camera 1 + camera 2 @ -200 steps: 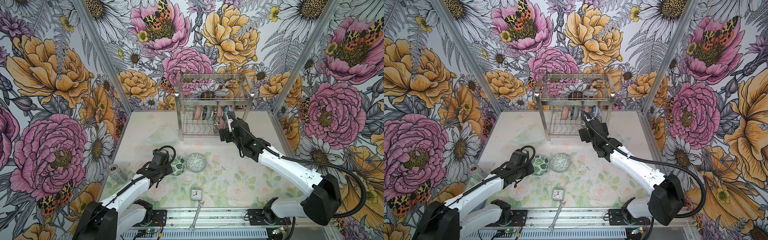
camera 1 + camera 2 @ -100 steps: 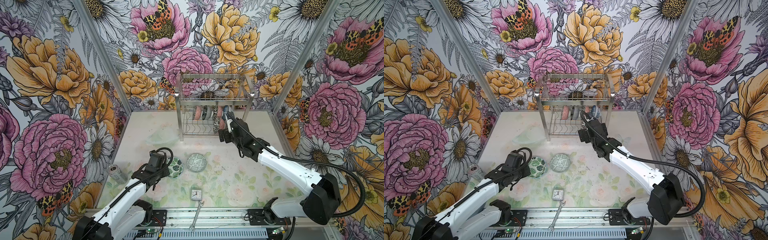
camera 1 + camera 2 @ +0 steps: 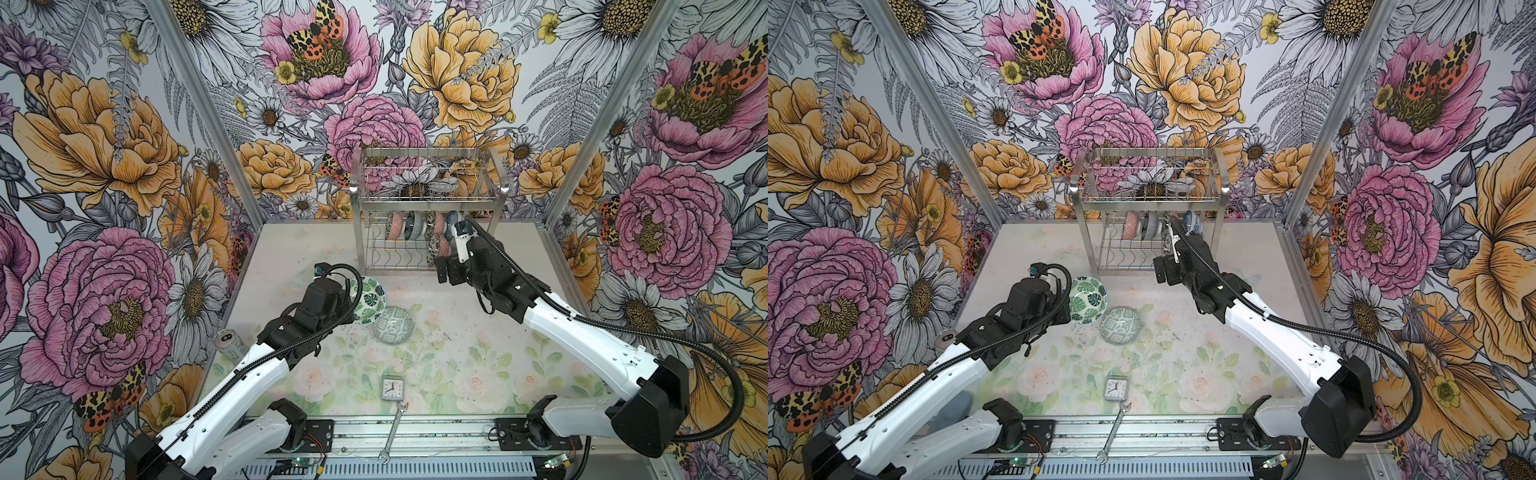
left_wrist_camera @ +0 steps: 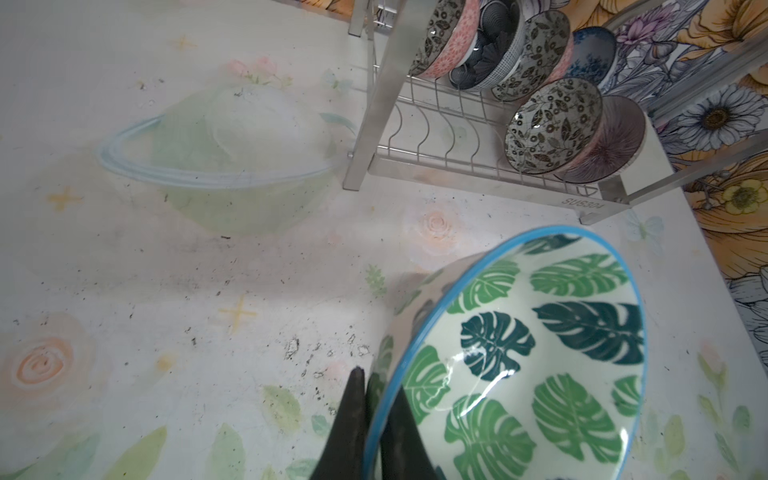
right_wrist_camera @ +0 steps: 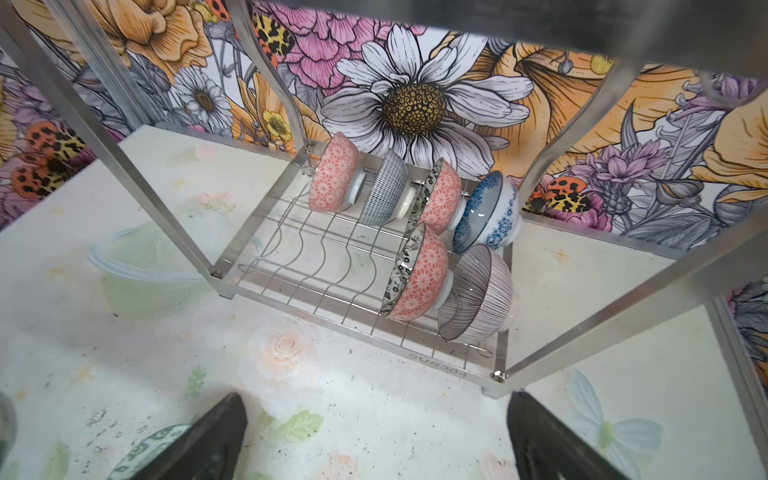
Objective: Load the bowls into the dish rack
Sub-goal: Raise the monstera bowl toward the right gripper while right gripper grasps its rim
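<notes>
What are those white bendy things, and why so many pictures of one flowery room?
They are two robot arms with pincers. Two pictures look down from above; two come from cameras on the wrists. The left gripper is shut on the rim of a green leaf bowl, tilted. The right gripper is open and empty, before the dish rack, where six bowls stand on edge. On the table lie a grey-green bowl, a clock and a can; a wrench lies at the front edge.

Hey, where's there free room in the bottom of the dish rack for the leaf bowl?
The front row's wavy dividers stand bare from the rack's front leg nearest the left arm to the pink floral bowl. Crowded: the back row, pink bowl through blue-white bowl, and the striped bowl's corner.
</notes>
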Robot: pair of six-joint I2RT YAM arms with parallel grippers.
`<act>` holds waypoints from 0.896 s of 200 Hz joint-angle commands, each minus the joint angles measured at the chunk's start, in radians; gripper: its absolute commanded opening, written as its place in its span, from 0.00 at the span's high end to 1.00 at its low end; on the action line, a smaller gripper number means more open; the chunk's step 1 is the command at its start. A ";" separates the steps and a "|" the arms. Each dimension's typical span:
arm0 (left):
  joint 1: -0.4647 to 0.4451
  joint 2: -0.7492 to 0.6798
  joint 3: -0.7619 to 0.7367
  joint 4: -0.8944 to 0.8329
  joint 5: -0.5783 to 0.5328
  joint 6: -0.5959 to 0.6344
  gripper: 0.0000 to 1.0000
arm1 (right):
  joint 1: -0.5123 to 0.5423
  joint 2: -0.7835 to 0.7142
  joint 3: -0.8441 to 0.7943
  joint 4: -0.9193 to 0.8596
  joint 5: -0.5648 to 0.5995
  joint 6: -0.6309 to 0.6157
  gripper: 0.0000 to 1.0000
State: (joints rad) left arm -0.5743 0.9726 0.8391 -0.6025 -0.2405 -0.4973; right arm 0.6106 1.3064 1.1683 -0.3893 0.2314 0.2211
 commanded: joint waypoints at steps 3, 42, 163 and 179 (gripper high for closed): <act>-0.033 0.074 0.036 0.133 0.002 0.004 1.00 | 0.035 -0.034 0.033 -0.024 -0.069 0.068 0.00; -0.092 0.201 0.096 0.252 0.001 -0.006 1.00 | 0.070 -0.026 0.037 -0.022 -0.135 0.150 0.00; -0.131 0.373 0.248 0.308 0.024 0.031 1.00 | 0.077 0.144 0.050 0.041 -0.204 0.373 0.22; -0.130 0.372 0.249 0.308 0.024 0.031 1.00 | 0.077 0.169 0.067 0.046 -0.222 0.395 0.31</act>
State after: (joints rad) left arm -0.6983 1.3510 1.0512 -0.3576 -0.2317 -0.4782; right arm 0.6842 1.4410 1.1843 -0.3805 0.0307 0.5472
